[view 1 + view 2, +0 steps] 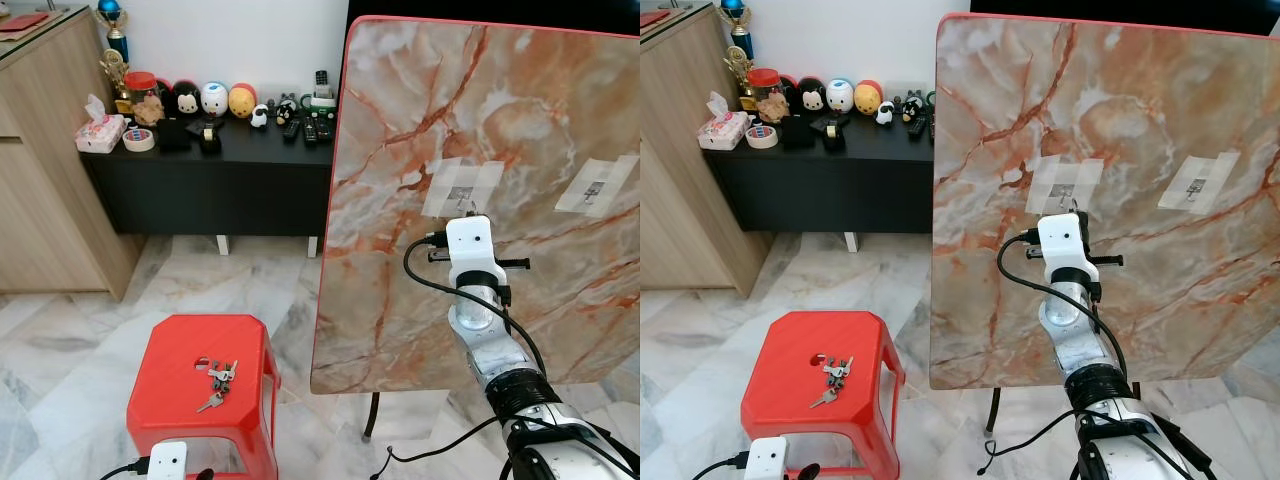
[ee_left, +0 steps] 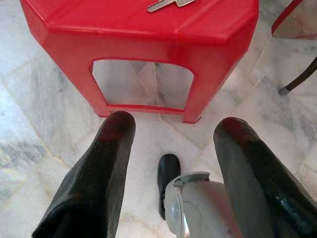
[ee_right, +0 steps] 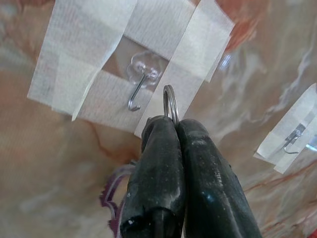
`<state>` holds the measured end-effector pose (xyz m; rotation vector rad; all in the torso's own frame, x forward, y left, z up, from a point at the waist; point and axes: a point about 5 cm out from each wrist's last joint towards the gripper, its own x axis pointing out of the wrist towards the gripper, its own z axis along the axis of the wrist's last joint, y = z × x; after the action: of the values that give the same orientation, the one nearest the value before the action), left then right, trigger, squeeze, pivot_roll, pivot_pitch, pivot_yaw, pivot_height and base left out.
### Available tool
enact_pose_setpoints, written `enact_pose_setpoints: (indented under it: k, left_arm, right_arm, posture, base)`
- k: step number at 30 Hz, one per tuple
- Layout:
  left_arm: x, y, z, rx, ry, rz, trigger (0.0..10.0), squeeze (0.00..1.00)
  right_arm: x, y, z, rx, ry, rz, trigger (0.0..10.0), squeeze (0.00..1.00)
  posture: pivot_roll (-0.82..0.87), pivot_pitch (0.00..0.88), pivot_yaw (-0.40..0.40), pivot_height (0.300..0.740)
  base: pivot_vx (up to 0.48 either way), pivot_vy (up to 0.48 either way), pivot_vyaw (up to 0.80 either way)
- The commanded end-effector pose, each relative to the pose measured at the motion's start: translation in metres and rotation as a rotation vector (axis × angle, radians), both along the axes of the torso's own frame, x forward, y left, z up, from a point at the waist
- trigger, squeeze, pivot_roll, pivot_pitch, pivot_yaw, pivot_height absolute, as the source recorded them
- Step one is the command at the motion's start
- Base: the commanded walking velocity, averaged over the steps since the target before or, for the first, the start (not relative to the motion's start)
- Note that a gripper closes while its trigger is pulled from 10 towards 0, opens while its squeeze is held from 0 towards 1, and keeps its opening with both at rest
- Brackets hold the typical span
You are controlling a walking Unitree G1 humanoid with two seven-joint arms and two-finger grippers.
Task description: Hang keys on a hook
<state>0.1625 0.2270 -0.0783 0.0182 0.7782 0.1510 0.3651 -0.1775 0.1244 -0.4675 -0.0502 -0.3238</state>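
Note:
My right gripper (image 3: 176, 124) is raised against the upright marble board (image 1: 520, 120) and shut on a metal key ring (image 3: 171, 101). The ring stands just beside the small wire hook (image 3: 136, 89), which is taped to the board and also seen from the head (image 1: 460, 193). They look apart. A blurred purple piece (image 3: 111, 198) shows under the fingers. A second taped hook (image 1: 597, 190) sits further right. A bunch of keys (image 1: 218, 378) lies on the red stool (image 1: 180, 350). My left gripper (image 2: 173, 129) hangs open, low in front of the stool.
A black console (image 1: 210, 170) with toys, tape rolls and remotes runs along the back wall. A wooden cabinet (image 1: 40, 150) stands at the left. The board's dark leg (image 1: 372, 415) and a loose cable (image 1: 400, 462) lie on the marble floor.

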Motion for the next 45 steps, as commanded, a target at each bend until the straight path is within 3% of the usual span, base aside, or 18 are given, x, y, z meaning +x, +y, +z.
enact_pose_setpoints:
  k: [1, 12, 42, 43, 44, 45]
  left_arm:
    - [-0.0029, -0.0032, -0.0028, -0.014, 0.021, 0.012, 10.0, 0.0]
    - [-0.0021, -0.0026, -0.0022, -0.013, 0.016, 0.02, 10.0, 0.0]
    - [-0.0024, -0.0022, -0.0023, -0.014, 0.017, 0.021, 10.0, 0.0]
    - [-0.0025, -0.0023, -0.0023, -0.014, 0.017, 0.022, 10.0, 0.0]
    - [-0.0026, -0.0023, -0.0024, -0.014, 0.017, 0.022, 10.0, 0.0]
    - [-0.0027, -0.0023, -0.0024, -0.014, 0.018, 0.022, 10.0, 0.0]
  right_arm:
    - [0.0039, -0.002, 0.0055, -0.011, 0.001, 0.005, 10.0, 0.0]
    - [0.0045, 0.0048, 0.0058, -0.041, -0.002, 0.065, 10.0, 0.0]
    - [0.0052, 0.0019, -0.0018, -0.046, 0.069, 0.049, 10.0, 0.0]
    - [0.0052, 0.0019, -0.002, -0.043, 0.071, 0.05, 10.0, 0.13]
    - [0.0051, 0.0018, -0.0021, -0.041, 0.071, 0.05, 10.0, 0.13]
    - [0.0051, 0.0019, -0.0022, -0.041, 0.071, 0.051, 10.0, 0.75]
  posture:
    - [0.07, 0.0, -0.106, 0.74]
    - [0.07, 0.0, -0.109, 0.74]
    - [0.08, 0.0, -0.107, 0.74]
    - [0.07, 0.0, -0.109, 0.74]
    - [0.07, 0.0, -0.109, 0.74]
    - [0.07, 0.0, -0.109, 0.74]
  base:
    - [0.0, 0.0, 0.0]
    - [0.0, 0.0, 0.0]
    - [0.0, 0.0, 0.0]
    - [0.0, 0.0, 0.0]
    - [0.0, 0.0, 0.0]
    - [0.0, 0.0, 0.0]
